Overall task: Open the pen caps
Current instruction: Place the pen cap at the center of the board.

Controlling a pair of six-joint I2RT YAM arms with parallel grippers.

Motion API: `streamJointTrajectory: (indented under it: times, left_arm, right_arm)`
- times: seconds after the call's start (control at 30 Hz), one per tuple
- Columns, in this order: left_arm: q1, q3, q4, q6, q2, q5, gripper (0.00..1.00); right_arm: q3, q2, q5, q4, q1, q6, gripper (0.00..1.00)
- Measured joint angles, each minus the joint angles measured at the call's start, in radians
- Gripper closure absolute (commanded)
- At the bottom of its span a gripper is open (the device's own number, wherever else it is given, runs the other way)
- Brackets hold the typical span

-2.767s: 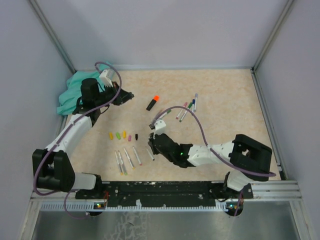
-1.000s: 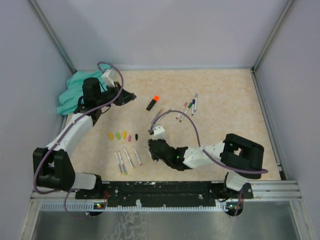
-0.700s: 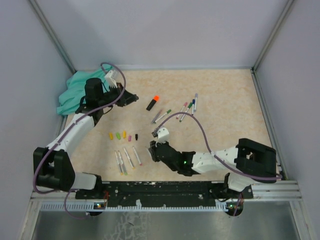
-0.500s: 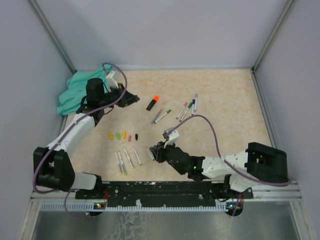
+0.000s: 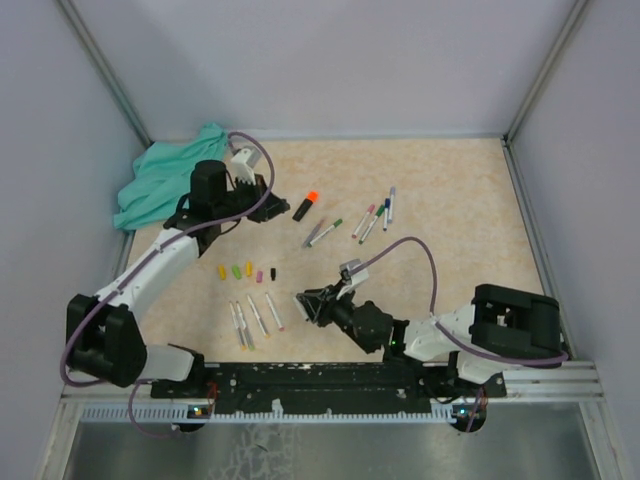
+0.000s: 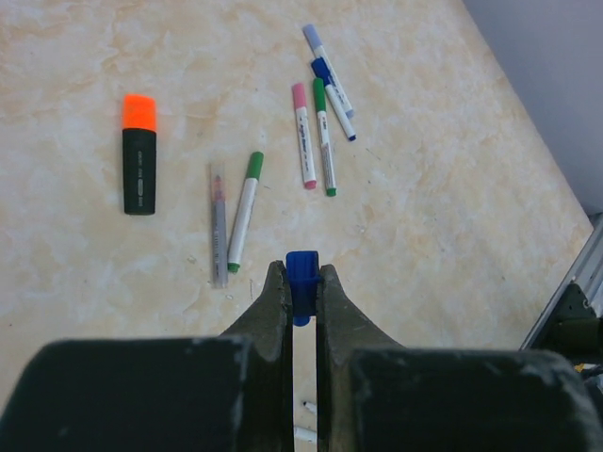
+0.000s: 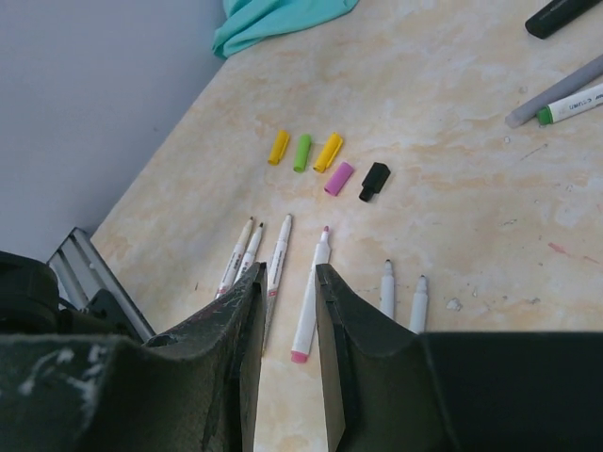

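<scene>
Left gripper (image 6: 301, 282) is clamped on a small blue plastic pen cap (image 6: 302, 268), which stands upright between the black fingertips (image 6: 276, 294) with its top poking above them. It hangs over the far left part of the beige marbled worktop (image 5: 450, 190), between a crumpled teal cloth (image 5: 160, 178) in the far left corner and a black highlighter with an orange cap (image 6: 139, 155).

The right gripper (image 7: 287, 282) sits low over the worktop close to its near edge. Its jaws stand a little apart with nothing held between them. Just beyond its tips lies a white pen barrel with a pink end (image 7: 311, 311), and two shorter uncapped white barrels (image 7: 387, 287) lie just beside it.

Five loose caps lie in a short row on the left half of the worktop: a yellow cap (image 7: 279, 146), a green cap (image 7: 301, 152) and a second yellow cap (image 7: 328, 152) side by side, then a pink cap (image 7: 339, 177) and a black cap (image 7: 374, 181) slightly nearer. Between this row and the near edge, three more uncapped white barrels (image 7: 252, 252) lie roughly parallel.

Near the middle of the worktop a green-capped white pen (image 6: 243, 212) lies alongside a thin grey pen (image 6: 219, 226). Further right is a loose cluster of capped pens (image 6: 323, 132) with pink, green, blue and lilac caps.
</scene>
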Motion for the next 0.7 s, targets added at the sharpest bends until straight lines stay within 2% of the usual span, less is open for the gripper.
streamJointTrajectory:
  times: [0.2,0.5,0.7]
  left_arm:
    - [-0.053,-0.042,-0.046,0.04,-0.075,-0.07,1.0]
    - [-0.061,-0.279,-0.075,-0.041,-0.309,-0.132,1.0]
    - [-0.169,-0.402,-0.1,-0.119,-0.44,-0.248,1.0]
  right_arm:
    - [-0.057,0.0,0.007,0.091,0.0,0.006,0.72]
    - [-0.06,0.0,0.014,0.142,0.0,0.016,0.72]
    - [-0.097,0.0,0.029,0.179,0.0,0.026,0.71]
